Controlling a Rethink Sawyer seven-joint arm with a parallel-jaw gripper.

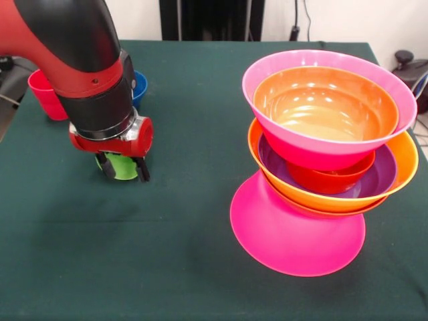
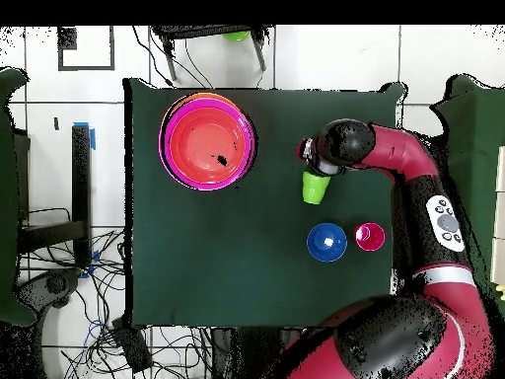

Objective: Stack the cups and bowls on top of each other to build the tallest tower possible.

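No words or labels can be read. The shiny round plastic bowls sit in a tall tower (image 1: 326,164) on an upside-down hot pink bowl (image 1: 294,234). The robot's black gripper (image 1: 124,168) is squeezed around the small lime green plastic cup (image 1: 120,167), across the dark green table cloth (image 1: 187,134) from the tower.

Two cups: a lime green cup (image 1: 122,167) and a red cup (image 1: 45,93). One small blue bowl (image 2: 326,242) stands alone beside the red cup. The tower (image 1: 321,160) shows six bowls: two hot pink, one large orange, one purple, two red-orange.
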